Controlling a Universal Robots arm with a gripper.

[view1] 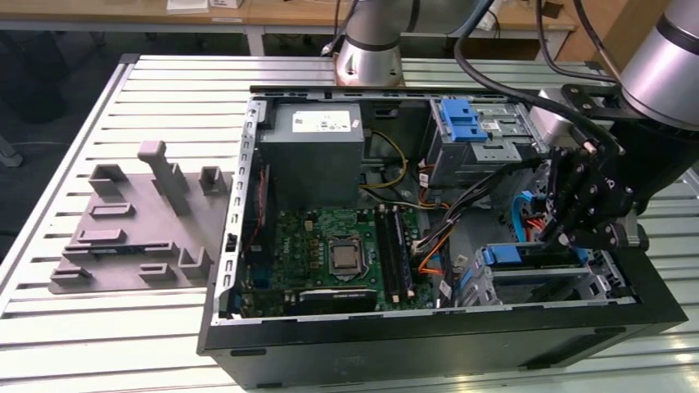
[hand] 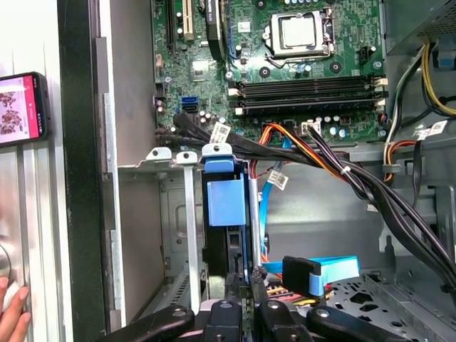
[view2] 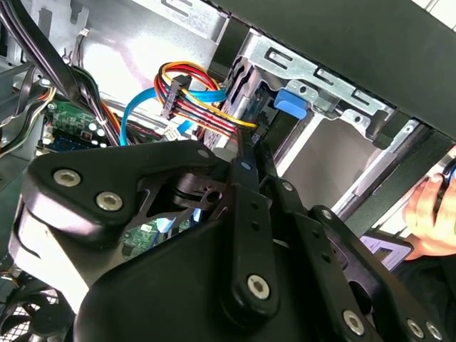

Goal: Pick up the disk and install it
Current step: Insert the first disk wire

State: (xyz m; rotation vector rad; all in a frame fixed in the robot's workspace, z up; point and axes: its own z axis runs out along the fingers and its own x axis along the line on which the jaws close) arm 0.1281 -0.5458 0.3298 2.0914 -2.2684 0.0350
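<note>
Item: open computer case (view1: pixel 437 327), lying on its side on a slatted metal tabletop (view1: pixel 164 336), toward the tabletop's edge on the exterior view's right.

Disk (hand: pixel 226 206): stands on edge in the metal drive cage (hand: pixel 171 214) at the case's corner nearest the camera on the exterior view's right, blue frame uppermost (view1: pixel 529 255).

Gripper (hand: pixel 242 296): black, linked fingers, directly over the disk inside the case; in the first wrist view the fingertips (hand: pixel 232 285) sit drawn close together against the disk's narrow edge, seemingly pinching it.

Case contents: green motherboard (view1: pixel 333 258), grey power supply box (view1: pixel 311 155), bundled coloured cables (view2: pixel 192 96).

Surroundings: grey moulded fixture (view1: pixel 137 229) on the tabletop beside the case; arm's base (view1: pixel 372 41) at the far edge; wooden benches (view1: pixel 284 12) behind. A person's hand (view2: pixel 431 214) and a phone (hand: pixel 21 107) lie just outside the case wall.
</note>
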